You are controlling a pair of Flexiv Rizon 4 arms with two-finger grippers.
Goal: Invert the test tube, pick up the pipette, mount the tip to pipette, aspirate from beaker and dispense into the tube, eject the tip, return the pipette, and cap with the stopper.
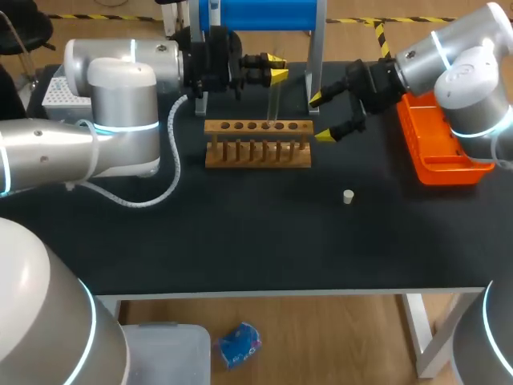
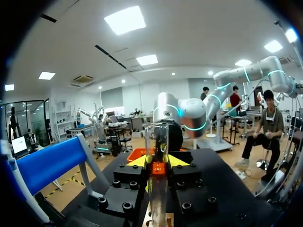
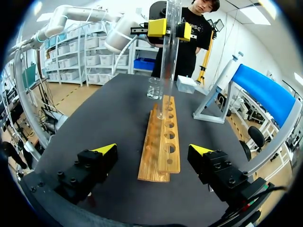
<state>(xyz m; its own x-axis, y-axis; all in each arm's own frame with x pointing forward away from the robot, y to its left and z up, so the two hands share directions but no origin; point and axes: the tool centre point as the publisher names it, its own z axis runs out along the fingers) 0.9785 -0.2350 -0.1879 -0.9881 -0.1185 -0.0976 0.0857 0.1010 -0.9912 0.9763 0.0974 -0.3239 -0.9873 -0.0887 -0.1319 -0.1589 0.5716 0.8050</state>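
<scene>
From above, the left gripper [image 1: 277, 68] hangs over the desk's [image 1: 240, 233] far edge, near the middle, its jaws clamped on a clear test tube [image 1: 275, 100] that stands upright above the wooden rack [image 1: 258, 152]. The rack lies lengthwise along the far middle of the desk. The right gripper [image 1: 321, 117] sits just beside the rack's right end, jaws wide apart and holding nothing. A small pale stopper [image 1: 348, 196] lies alone on the desk, nearer the front edge and well apart from the rack. An orange tray [image 1: 449, 164] rests at the right edge under the right arm, a blue stand [image 1: 264, 14] rises at the far edge, and a white box [image 1: 58, 92] sits at the far left corner. In the left wrist view the tube stands upright between the two yellow tips, both pressed to its sides, with its rim above them; the orange tray and the right arm lie ahead across the desk. In the right wrist view the two yellow tips stand far apart on either side of the rack's near end, touching nothing. The tube hangs from the left gripper over the far part of the rack, its rounded lower end at one of the holes; whether it is inside cannot be told. A small glass beaker [image 3: 154, 88] stands just past the rack's far end, with the white box beside it.
</scene>
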